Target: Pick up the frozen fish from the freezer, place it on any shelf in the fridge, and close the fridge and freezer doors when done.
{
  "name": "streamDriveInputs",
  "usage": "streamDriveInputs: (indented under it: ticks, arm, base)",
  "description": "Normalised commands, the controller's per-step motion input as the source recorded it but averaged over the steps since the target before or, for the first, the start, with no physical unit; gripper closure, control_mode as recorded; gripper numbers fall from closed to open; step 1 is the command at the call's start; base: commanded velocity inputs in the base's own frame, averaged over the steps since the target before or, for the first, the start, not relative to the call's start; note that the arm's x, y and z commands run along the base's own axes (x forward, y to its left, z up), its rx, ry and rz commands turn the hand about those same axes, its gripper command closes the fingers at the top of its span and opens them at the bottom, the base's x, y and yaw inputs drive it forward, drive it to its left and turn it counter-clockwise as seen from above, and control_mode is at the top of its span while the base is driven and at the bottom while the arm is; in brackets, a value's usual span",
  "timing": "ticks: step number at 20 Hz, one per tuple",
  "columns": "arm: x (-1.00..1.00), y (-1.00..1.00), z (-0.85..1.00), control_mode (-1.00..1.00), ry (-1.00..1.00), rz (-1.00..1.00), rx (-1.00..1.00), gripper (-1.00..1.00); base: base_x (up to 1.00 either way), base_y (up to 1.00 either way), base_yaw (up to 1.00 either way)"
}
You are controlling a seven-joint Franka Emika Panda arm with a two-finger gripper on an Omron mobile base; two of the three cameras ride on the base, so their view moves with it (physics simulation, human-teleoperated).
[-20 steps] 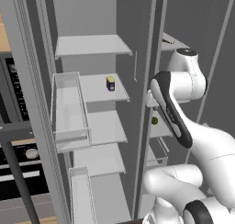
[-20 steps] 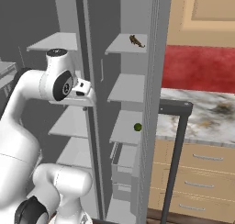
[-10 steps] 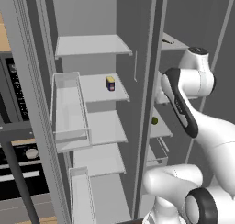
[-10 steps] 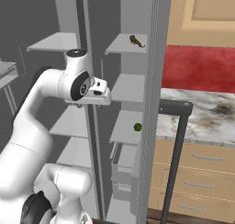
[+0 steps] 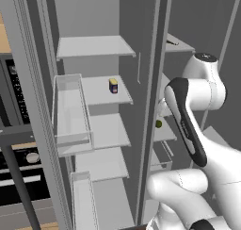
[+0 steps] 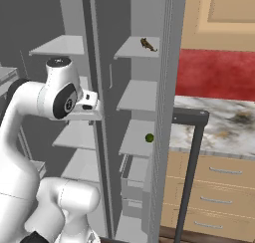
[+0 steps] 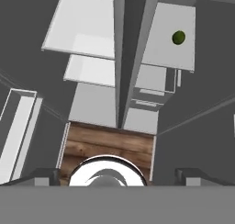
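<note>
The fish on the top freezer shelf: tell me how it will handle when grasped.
The fish looks slim and small, so probably light. Its narrow, uneven shape may slip or twist between flat pads. It lies flat on the shelf, so it seems unlikely to roll, but a nudge could slide it.

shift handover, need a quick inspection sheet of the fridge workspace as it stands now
surface: pale grey fridge shelves; the top one is bare.
job's things: frozen fish lies on the top freezer shelf; both doors stand open.
clutter: yellow-and-blue can on the second fridge shelf; green ball on a lower freezer shelf.
grippers: gripper open, holding nothing, looking down the divider between the compartments.
cables: nothing seen.
surroundings: oven to the left, marble counter with drawers to the right.
</note>
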Motion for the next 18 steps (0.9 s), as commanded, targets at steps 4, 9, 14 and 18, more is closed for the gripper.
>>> streamDriveInputs:
  ticks: [4,9,14,18]
  arm:
    - [-0.15,0.06,0.00,-1.00,-0.01,0.03,0.00,-1.00]
    - [0.00,0.00,0.00,-1.00,0.00,0.00,0.00,-1.00]
    - [0.01,-0.03,0.00,1.00,0.00,0.00,0.00,-1.00]
    - [0.00,0.00,0.00,1.00,0.00,0.00,0.00,-1.00]
  base:
    - [0.00,0.00,0.00]
    - [0.00,0.00,0.00]
    - [0.05,-0.12,0.00]
    - [0.17,-0.42,0.00]
